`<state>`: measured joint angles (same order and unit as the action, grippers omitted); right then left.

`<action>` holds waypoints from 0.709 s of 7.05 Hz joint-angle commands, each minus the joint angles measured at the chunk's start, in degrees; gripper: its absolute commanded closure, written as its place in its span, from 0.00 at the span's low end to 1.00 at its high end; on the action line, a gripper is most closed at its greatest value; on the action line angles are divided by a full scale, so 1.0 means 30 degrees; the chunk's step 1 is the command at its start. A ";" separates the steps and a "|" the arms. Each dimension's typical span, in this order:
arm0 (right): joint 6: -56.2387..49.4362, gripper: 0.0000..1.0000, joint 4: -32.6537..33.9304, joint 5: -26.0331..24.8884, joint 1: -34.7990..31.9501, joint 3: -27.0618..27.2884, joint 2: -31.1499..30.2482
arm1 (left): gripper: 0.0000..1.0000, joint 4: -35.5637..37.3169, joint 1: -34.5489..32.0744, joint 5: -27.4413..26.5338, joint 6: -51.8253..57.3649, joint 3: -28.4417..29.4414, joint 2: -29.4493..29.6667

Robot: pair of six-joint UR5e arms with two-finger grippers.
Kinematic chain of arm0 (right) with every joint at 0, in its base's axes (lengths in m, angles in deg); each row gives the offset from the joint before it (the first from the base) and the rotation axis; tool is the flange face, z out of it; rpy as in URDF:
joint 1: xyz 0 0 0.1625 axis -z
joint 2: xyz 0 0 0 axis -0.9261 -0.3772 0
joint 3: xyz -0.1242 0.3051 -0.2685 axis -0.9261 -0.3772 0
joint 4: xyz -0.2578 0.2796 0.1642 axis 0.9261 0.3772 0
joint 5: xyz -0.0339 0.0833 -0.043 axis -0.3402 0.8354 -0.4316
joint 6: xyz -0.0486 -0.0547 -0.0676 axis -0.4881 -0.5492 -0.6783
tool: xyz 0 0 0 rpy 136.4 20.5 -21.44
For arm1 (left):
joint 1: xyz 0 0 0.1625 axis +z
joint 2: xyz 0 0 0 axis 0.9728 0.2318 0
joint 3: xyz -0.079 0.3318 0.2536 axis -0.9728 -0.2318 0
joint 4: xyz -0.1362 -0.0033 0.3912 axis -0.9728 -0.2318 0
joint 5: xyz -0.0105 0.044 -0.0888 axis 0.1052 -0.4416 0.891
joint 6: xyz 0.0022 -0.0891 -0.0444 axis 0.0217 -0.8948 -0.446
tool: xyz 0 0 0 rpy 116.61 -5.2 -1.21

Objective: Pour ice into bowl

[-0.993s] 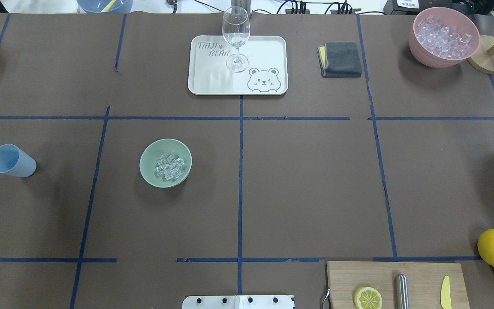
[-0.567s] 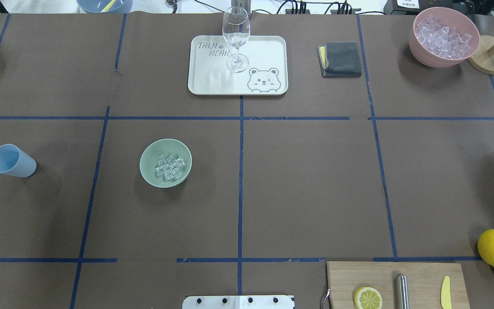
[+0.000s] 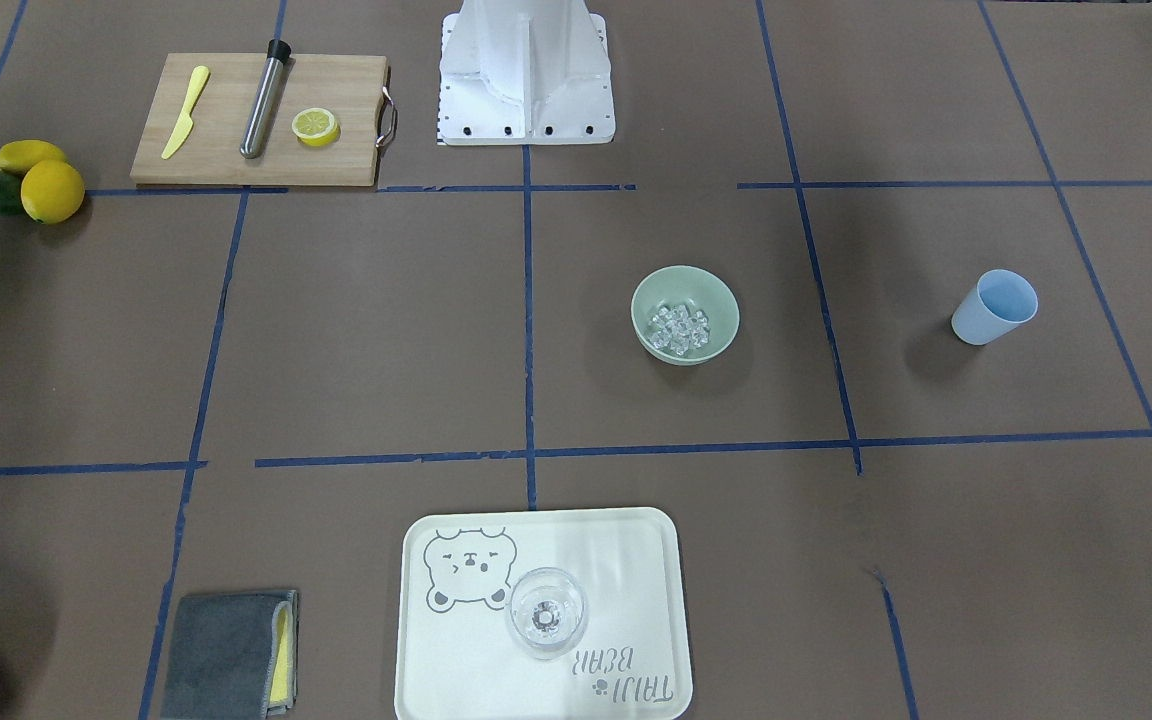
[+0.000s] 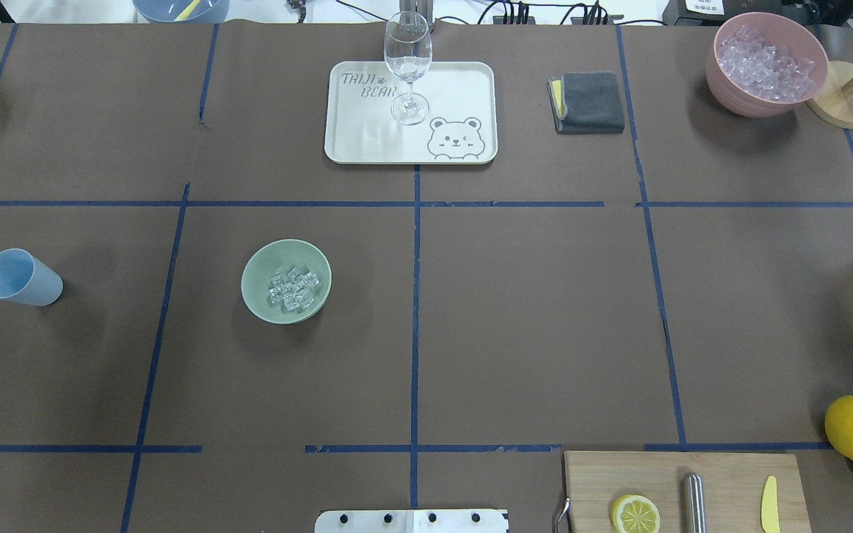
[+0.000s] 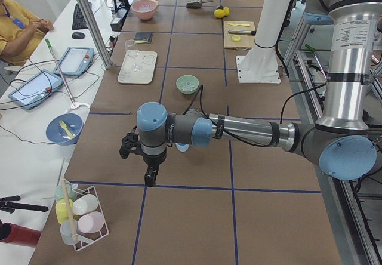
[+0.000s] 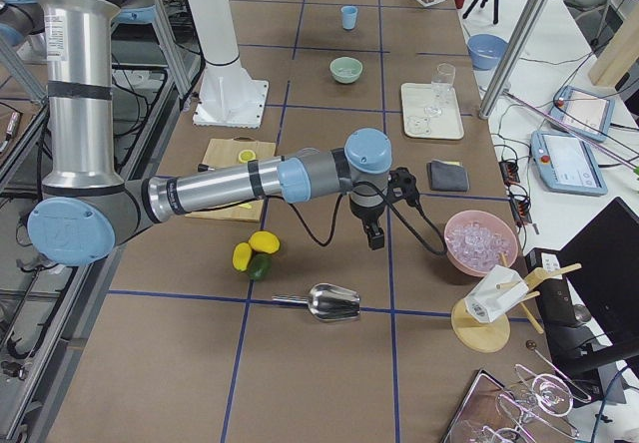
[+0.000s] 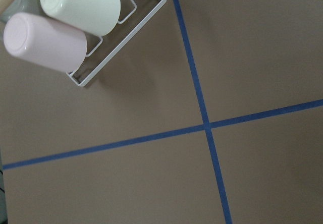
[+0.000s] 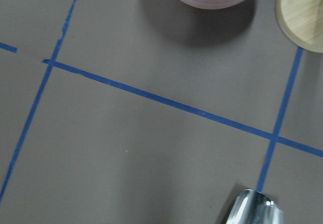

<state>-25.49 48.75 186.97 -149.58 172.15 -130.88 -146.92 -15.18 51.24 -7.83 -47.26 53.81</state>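
Ice (image 4: 293, 289) sits heaped in the green bowl (image 4: 258, 275), blue cup (image 4: 21, 277) well apart, so the pour looks done. Left gripper (image 5: 150, 177) and right gripper (image 6: 375, 237) show side-on only: can't tell spread or pressed together. Next move is likely just parking the arms.

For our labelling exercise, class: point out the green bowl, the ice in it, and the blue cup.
green bowl (image 4: 258, 275), overhead view, bare inner wall.
ice (image 4: 293, 289), overhead view, middle of heap.
blue cup (image 4: 21, 277), overhead view, middle, near rim.
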 commanded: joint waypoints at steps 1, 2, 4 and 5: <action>0.4904 0.00 -0.0120 -0.0132 0.4109 0.2477 0.1547 | 0.00 0.0701 -0.0462 0.0765 0.0040 -0.0386 -0.0644; 0.8004 0.00 -0.0556 -0.0016 0.6045 0.2717 0.3359 | 0.00 0.0672 -0.0463 0.0736 0.0040 -0.0415 -0.0412; 1.6555 0.00 -0.2050 -0.2949 1.0609 0.3100 0.6932 | 0.00 0.0526 -0.0463 0.0736 0.0040 -0.0415 -0.0351; 1.9258 0.00 -0.1503 -0.6135 1.3738 0.2404 0.9359 | 0.00 0.0525 -0.0463 0.0736 0.0040 -0.0415 -0.0351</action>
<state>20.66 43.77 178.54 -119.04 180.80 -111.11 -145.20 -16.55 53.44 -7.71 -48.47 52.71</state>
